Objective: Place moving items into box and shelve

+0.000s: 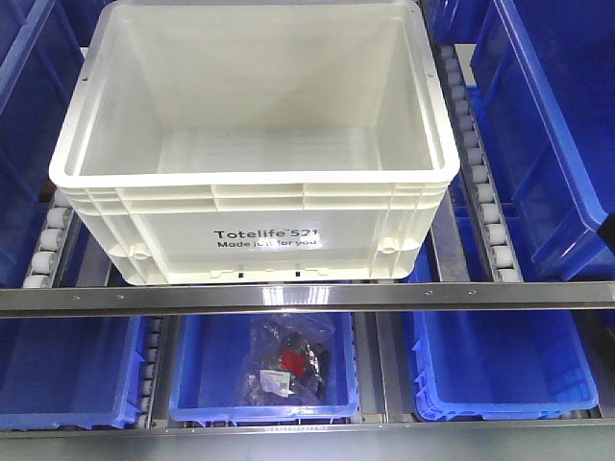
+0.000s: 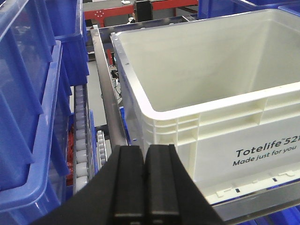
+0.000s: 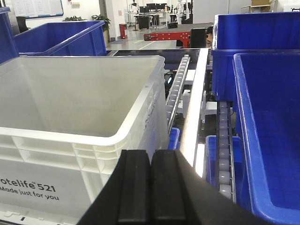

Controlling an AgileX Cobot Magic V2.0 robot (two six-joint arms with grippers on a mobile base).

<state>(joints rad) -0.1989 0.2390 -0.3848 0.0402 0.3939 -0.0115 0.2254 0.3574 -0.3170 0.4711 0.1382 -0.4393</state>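
Observation:
A large white box marked "Totelife 521" stands empty on the roller shelf; it shows in the left wrist view and the right wrist view. A clear bag of dark and red items lies in a blue bin on the lower shelf, below the box. My left gripper is shut and empty, near the box's front left corner. My right gripper is shut and empty, near the box's front right corner. Only part of the right gripper shows in the front view.
Blue bins stand on both sides of the box: left and right. Roller tracks flank the box. A metal shelf rail runs across the front. More blue bins sit on the lower shelf at left and right.

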